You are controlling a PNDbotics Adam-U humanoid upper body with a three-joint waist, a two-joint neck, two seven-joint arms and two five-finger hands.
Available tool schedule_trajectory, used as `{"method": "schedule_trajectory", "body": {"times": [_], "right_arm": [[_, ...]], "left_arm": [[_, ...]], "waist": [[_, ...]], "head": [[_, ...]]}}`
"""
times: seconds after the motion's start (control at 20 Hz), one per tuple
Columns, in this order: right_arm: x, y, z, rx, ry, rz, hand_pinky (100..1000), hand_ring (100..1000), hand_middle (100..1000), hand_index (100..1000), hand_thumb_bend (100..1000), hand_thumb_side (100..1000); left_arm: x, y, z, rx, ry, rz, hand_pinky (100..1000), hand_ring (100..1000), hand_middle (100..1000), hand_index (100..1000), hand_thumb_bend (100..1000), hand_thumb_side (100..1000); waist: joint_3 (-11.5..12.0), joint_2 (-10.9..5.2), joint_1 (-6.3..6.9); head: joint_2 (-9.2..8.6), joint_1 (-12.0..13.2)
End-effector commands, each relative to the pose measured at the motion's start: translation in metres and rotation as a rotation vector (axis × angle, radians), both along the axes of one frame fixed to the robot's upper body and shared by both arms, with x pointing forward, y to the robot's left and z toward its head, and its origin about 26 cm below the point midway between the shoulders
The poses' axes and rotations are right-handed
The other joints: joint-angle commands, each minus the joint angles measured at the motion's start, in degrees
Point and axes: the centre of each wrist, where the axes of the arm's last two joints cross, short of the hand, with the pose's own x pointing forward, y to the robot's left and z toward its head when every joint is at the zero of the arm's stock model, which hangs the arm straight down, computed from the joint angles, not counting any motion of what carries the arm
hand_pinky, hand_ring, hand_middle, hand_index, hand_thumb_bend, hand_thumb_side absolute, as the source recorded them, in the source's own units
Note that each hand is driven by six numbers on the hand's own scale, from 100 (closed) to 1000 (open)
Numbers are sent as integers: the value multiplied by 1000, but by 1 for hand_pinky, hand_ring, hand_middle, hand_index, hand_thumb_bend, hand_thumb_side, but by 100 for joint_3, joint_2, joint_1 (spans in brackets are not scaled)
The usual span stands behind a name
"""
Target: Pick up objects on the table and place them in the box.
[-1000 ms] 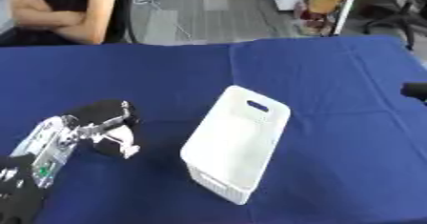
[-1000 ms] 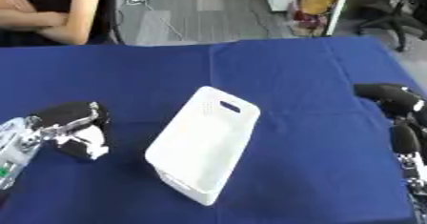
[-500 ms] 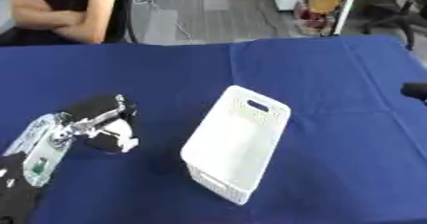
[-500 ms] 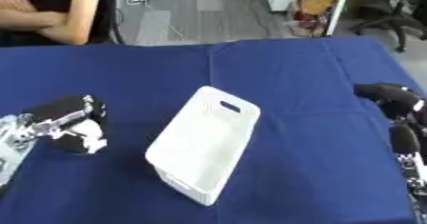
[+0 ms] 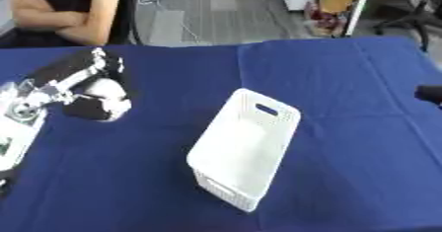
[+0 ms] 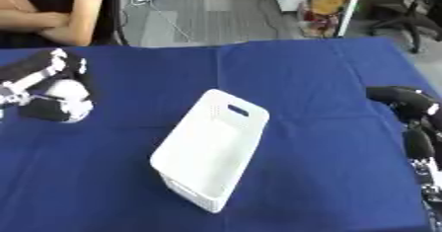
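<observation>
The left hand [image 5: 82,80] is up at the left of the blue table [image 5: 345,176], its fingers curled round a white object [image 5: 102,105] and holding it above the cloth, well to the left of the box [image 5: 244,147]. The white box sits in the middle of the table, turned askew, with its open top facing up and a slot handle in its far end wall.

The object looks small enough to fit inside the curl of the hand, so it is probably light. Its rounded, white shape suggests something soft, such as a rolled cloth or a small stuffed thing, though that is only a guess. If it is soft it will give under the fingers rather than slip, and a hold round its middle, as now, seems sensible. The box looks like thin perforated plastic, light enough to slide if bumped, so the object is better dropped in from above than pushed over the rim.

Much of the object is hidden by the fingers, so what it is cannot be told. The right hand [image 6: 401,100] shows only at the right edge of the table, dark and partly cut off; it is open. No other loose objects can be seen on the cloth.
</observation>
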Motion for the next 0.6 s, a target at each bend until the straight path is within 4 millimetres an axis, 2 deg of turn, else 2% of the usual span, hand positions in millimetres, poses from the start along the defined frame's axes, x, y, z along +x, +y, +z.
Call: {"method": "schedule_trajectory", "body": {"times": [0.05, 0.3, 0.6], "right_arm": [[-1, -2, 7, -19, -20, 0, 850, 838, 768, 864, 100, 672], [-1, -1, 7, -20, -18, 8, 851, 839, 768, 864, 100, 672], [-1, 1, 7, -21, -17, 23, 852, 840, 768, 864, 100, 672]], "left_arm": [[0, -10, 38, -26, -69, -61, 100, 100, 204, 219, 100, 370], [15, -56, 63, -42, -86, -201, 100, 100, 204, 224, 100, 352], [30, -108, 75, -23, -100, -335, 100, 100, 207, 228, 100, 331]], "waist": [[5, -87, 10], [-45, -94, 4], [-114, -84, 2]], "head": [[-35, -35], [-34, 37], [-22, 129]]}}
